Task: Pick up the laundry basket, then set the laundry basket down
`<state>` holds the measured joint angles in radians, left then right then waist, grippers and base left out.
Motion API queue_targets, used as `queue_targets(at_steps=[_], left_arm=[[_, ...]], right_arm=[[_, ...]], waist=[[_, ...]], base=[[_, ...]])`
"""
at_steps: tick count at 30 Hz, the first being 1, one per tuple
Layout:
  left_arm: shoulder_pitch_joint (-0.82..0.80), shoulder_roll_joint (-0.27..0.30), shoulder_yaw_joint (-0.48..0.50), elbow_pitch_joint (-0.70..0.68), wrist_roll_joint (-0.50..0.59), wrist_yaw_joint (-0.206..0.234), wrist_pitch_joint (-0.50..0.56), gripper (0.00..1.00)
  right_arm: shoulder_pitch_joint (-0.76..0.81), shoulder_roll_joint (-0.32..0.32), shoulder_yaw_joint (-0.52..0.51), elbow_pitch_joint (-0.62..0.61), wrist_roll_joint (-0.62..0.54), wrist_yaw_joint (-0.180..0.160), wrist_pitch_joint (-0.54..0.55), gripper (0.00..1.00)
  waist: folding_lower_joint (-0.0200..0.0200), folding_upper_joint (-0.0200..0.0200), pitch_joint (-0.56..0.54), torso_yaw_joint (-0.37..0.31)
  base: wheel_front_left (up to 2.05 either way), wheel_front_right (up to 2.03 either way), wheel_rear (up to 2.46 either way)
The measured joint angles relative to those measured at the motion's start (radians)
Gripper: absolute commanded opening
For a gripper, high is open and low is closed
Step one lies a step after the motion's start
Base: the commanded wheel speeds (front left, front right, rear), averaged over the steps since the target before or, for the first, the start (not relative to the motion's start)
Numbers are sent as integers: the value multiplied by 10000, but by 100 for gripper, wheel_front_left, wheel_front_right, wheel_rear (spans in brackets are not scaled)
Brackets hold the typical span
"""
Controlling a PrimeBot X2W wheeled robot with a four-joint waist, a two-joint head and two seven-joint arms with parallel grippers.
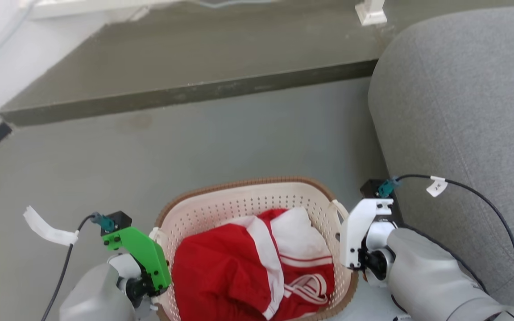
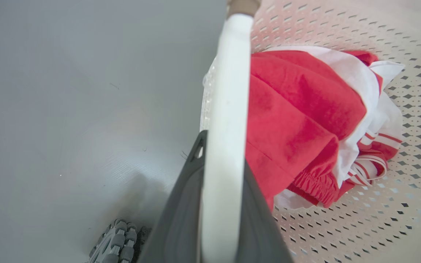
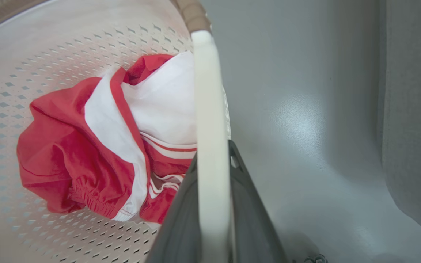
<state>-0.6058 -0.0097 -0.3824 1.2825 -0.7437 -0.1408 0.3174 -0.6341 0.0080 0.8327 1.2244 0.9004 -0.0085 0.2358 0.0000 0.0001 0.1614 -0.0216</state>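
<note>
Left gripper point(image 2: 224, 171) clamps left handle point(image 2: 232, 73) of basket point(image 1: 248, 196), right gripper point(image 3: 214, 164) right handle point(image 3: 207, 91); uneven lift could tilt it, spilling clothes point(image 1: 234, 267) onto grey floor point(image 1: 239, 133).

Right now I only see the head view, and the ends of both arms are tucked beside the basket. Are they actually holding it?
Observer: Yes for the left. The left wrist view shows the left gripper with its dark fingers closed on either side of the white left handle of the laundry basket.
Operator: And the other arm?
Observer: Same. In the right wrist view the right gripper is shut on the right handle.
Operator: What kind of clothes are those?
Observer: Hard to say, but the left wrist view shows a gathered elastic hem on the red-and-white clothing.
</note>
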Motion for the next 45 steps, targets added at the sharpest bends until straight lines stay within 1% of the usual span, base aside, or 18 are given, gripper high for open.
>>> queue_targets(at_steps=[6, 22, 45], left_arm=[[223, -25, -6, 12, -6, 0, 155, 0], [885, -63, -38, 31, -75, 2, 374, 0], [997, -88, -52, 33, -102, 15, 426, 0]], right_arm=[[237, 2, -2, 56, 88, 84, 75, 0], [919, 38, 63, 144, 244, 86, 221, 0], [970, 42, 71, 194, 268, 86, 265, 0]], waist=[[0, 0, -398, 23], [0, 0, -1393, 24], [0, 0, -1621, 31]], base=[[0, 0, 0], [0, 0, 0], [0, 0, 0]])
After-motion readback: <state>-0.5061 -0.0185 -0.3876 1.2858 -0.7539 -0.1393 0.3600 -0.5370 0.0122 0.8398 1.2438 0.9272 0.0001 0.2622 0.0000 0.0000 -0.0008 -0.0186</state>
